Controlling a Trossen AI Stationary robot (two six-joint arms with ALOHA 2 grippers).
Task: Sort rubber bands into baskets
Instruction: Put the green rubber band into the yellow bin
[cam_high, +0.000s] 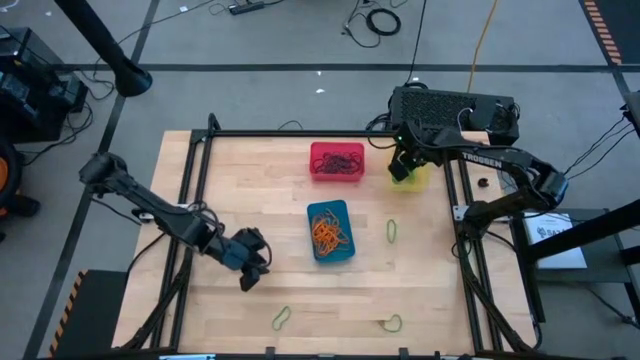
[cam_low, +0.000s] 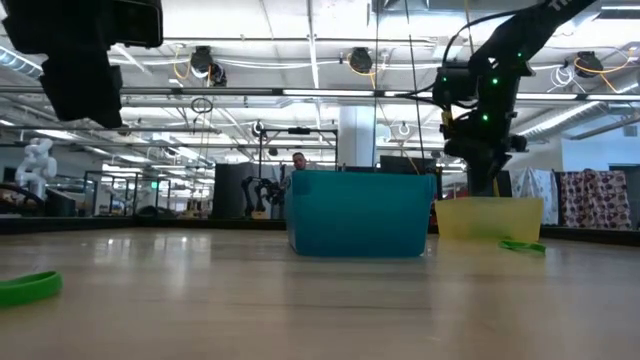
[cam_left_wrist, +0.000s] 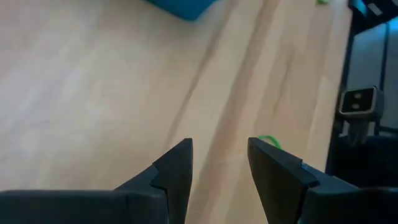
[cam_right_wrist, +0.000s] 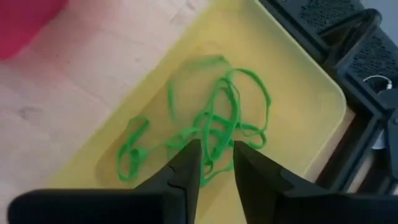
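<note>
Bands lie loose along the near edge of the surface (cam_high: 250, 180): one green band (cam_high: 282, 318) left of centre and a second green loop (cam_high: 391, 322) further right, both on bare wood and well apart from each other. The left tool (cam_high: 251, 270) hangs over the near-left part of the surface, its fingers apart with nothing between them; in the left wrist view the gap shows only wood, with a bit of green band (cam_left_wrist: 268, 140) just beyond one fingertip.

Further in, at the middle of the surface, stands the blue basket (cam_high: 329, 231), holding a tangle of orange bands (cam_high: 329, 233). Just to its right a third green band (cam_high: 392, 231) lies on the wood, apart from the basket wall.

At the far side stands the red basket (cam_high: 337, 161), with dark bands (cam_high: 338, 160) inside it. To its right, near the far-right corner, is the yellow basket (cam_high: 414, 178), mostly hidden from above by the right arm. The right tool (cam_right_wrist: 215, 163) hangs over this basket, fingers slightly apart and gripping nothing. Beneath it a heap of green bands (cam_right_wrist: 205, 130) rests on the yellow floor.
</note>
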